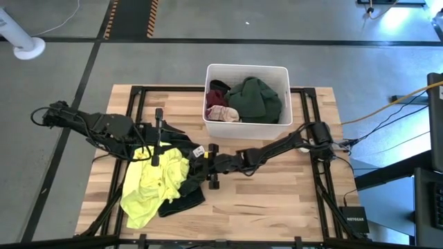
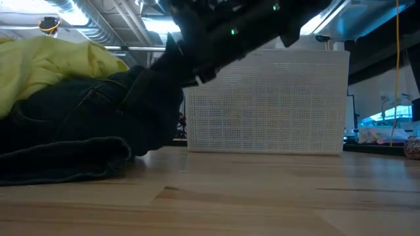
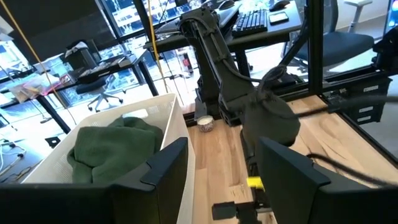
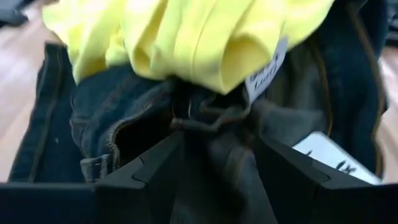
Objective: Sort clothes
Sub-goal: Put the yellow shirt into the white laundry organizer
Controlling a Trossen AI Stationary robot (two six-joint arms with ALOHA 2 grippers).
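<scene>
On the table's left half, the right gripper [image 4: 214, 177], fingers apart around dark denim [image 4: 124, 118] under the yellow garment [image 1: 154, 181], risks dragging both together, while the left gripper [image 3: 221, 180] hovers open near the bin [image 1: 280, 119].

White plastic bin [image 1: 284, 117] at far edge of wooden table [image 1: 277, 207].
</scene>
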